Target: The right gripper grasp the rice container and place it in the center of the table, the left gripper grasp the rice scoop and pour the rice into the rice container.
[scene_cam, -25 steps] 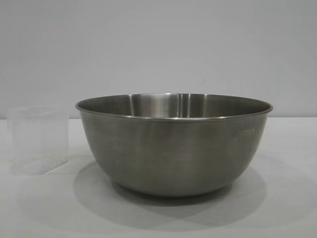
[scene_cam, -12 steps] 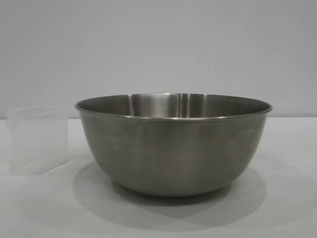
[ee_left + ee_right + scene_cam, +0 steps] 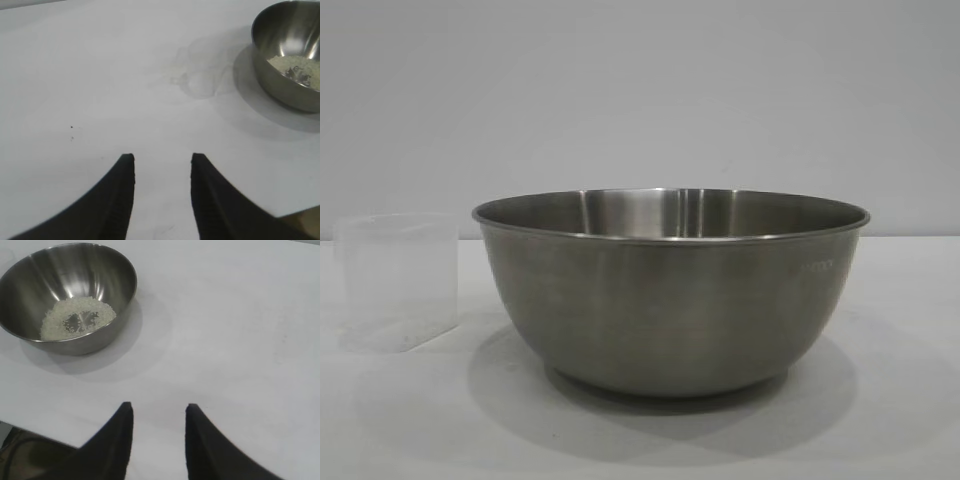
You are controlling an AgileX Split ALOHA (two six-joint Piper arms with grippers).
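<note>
Left gripper [image 3: 162, 165]: fingers parted with a clear gap, holding nothing; it hangs over bare table at the bottom centre of the left wrist frame, well apart from both task items. Judged backed off because its pour looks done.

Right gripper [image 3: 156, 412]: fingers likewise spread and empty, bottom centre of the right wrist frame, well clear of the bowl. Judged released for the same reason: the bowl needs no holding once set down.

Rice scoop [image 3: 398, 282]: upright on the table at the left edge of the exterior frame, just beside the bowl, not touching it. Looks nearly empty; a few grains may lie at its bottom, hard to tell. In the left wrist frame it is only a faint translucent shape [image 3: 202, 82] at upper centre.

Rice container [image 3: 670, 290]: centre of the exterior frame, resting flat on the table [image 3: 900, 420].

Rice [image 3: 77, 317]: pale low heap in the bowl's bottom, upper left of the right wrist frame.

Task status: judged essentially complete.
</note>
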